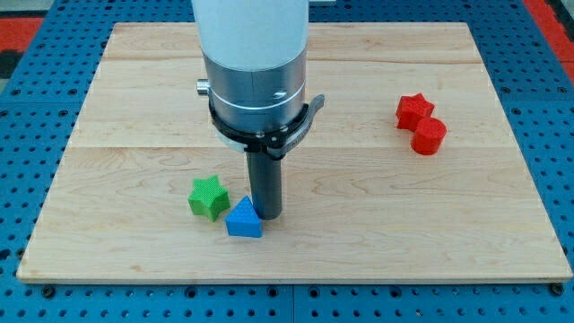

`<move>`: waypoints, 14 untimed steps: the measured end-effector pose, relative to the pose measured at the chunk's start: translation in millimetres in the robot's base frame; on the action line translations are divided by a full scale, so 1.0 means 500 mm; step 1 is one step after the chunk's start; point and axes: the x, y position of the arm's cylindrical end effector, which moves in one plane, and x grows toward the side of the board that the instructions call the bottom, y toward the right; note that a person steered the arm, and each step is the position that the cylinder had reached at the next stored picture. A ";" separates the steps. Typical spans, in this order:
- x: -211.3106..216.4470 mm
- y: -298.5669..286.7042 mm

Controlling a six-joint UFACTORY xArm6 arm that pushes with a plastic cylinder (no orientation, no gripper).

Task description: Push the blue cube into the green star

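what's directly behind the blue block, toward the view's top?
My tip stands right behind the blue block, at its upper-right edge, apparently touching. The green star sits to its upper left. The rod and blue block hide the board behind them.

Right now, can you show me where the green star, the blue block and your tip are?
green star (208, 196), camera view, its top face.
blue block (243, 219), camera view, its front face.
my tip (266, 215), camera view, the rod's very end.

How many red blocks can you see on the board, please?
2, touching each other near the view's right edge: the red star and the red cylinder just below-right of it. The arm's body could hide another behind it.
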 end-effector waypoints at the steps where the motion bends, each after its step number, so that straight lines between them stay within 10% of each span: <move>1: -0.068 0.157; 3: -0.435 0.171; 5: -0.518 -0.057; 7: -0.626 -0.010; 9: -0.486 -0.203; 12: -0.287 -0.023; 14: -0.419 -0.133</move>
